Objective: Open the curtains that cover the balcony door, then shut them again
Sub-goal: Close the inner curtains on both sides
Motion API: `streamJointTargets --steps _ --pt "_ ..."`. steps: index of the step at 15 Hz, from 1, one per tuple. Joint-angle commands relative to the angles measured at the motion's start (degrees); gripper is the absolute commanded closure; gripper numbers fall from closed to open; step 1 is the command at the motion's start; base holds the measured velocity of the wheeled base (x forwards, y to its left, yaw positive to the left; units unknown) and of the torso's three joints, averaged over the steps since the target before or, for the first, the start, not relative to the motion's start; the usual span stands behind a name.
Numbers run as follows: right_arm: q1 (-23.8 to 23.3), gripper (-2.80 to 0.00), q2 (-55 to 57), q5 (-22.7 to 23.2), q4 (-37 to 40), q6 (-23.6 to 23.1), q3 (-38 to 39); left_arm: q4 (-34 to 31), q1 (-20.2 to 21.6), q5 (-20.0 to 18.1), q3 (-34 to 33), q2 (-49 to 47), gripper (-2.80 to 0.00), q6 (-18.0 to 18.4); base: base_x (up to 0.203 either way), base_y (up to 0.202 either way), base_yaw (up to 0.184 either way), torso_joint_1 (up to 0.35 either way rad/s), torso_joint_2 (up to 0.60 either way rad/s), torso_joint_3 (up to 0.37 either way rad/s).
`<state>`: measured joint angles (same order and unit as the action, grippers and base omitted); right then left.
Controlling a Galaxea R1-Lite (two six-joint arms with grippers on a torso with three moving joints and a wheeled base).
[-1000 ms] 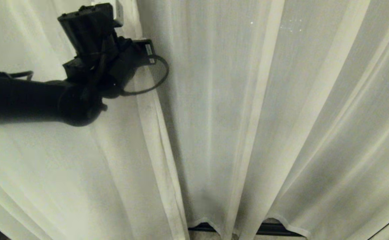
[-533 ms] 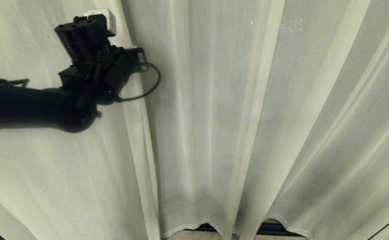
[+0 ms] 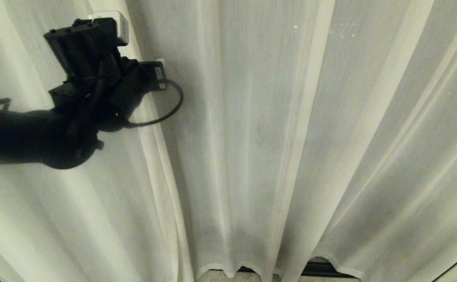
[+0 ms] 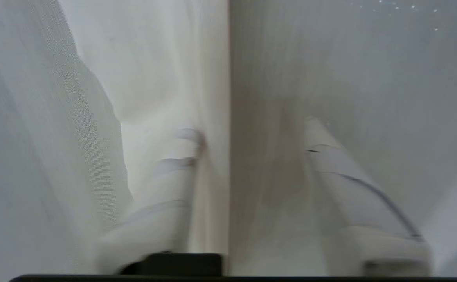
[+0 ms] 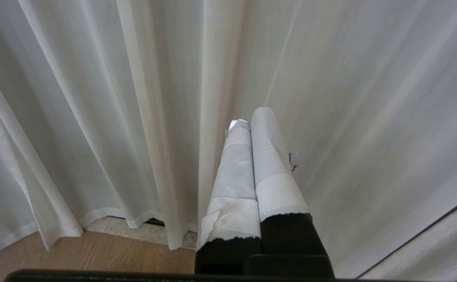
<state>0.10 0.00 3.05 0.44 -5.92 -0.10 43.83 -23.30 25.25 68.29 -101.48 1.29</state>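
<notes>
curtains: floor-length cream-white sheer fabric curtains [image 3: 291, 137] drawn shut | left claw [image 4: 252, 145] wide, hem edge between fingers, ungripped | door covered; close looks finished

- Head view: looks forward and down, close to the curtains [image 3: 291, 137].
- Left wrist view: behind its jaws, almost against the fabric.
- Right wrist view: farther back, sharing the curtain hems and the floor [image 5: 95, 254].

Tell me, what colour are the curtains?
The curtains are creamy white, seen best in the right wrist view.
</notes>
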Motion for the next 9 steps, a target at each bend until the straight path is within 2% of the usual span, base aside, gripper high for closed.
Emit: streamJointTargets --steps 1,5,9 --pt "0.0 0.0 0.1 0.0 0.0 -0.1 0.0 0.3 -0.9 0.2 -3.7 6.0 -2.8 0.0 0.0 0.0 0.0 0.0 0.0 0.0" --pt "0.0 0.0 0.1 0.0 0.0 -0.1 0.0 0.2 -4.3 0.3 -15.9 19.3 -2.8 0.3 0.0 0.0 0.0 0.0 0.0 0.0" --pt "0.0 0.0 0.1 0.0 0.0 -0.1 0.0 -0.4 -8.4 0.3 -31.5 37.2 -2.8 3.0 0.0 0.0 0.0 0.0 0.0 0.0"
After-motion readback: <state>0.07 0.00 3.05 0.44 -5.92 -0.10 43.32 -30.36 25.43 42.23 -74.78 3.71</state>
